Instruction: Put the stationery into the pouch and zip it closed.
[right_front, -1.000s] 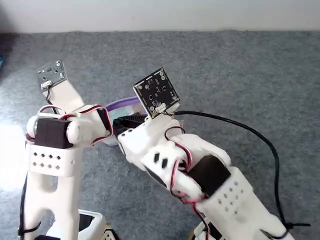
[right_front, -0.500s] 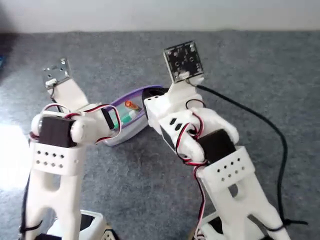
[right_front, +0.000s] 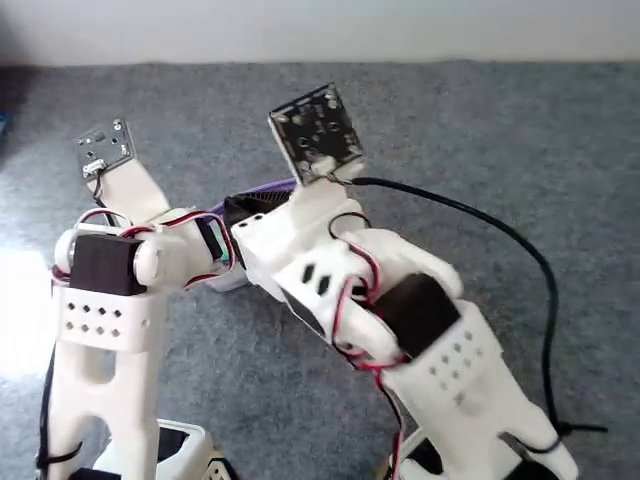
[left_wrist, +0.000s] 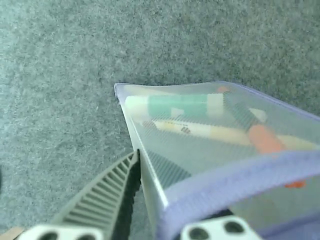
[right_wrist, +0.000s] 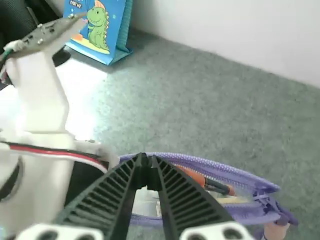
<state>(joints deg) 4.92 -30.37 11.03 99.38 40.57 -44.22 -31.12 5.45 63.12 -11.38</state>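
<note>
clamps the mesh pouch (left_wrist: 200, 165) by its end wall in the left gripper (left_wrist: 149, 192), low on the grey carpet (left_wrist: 60, 75). pinches the right gripper (right_wrist: 146, 169) shut at the purple zip (right_wrist: 235, 177). shows pens (left_wrist: 200, 131) already inside; leaves the zip, seemingly still gaping, to close
</note>
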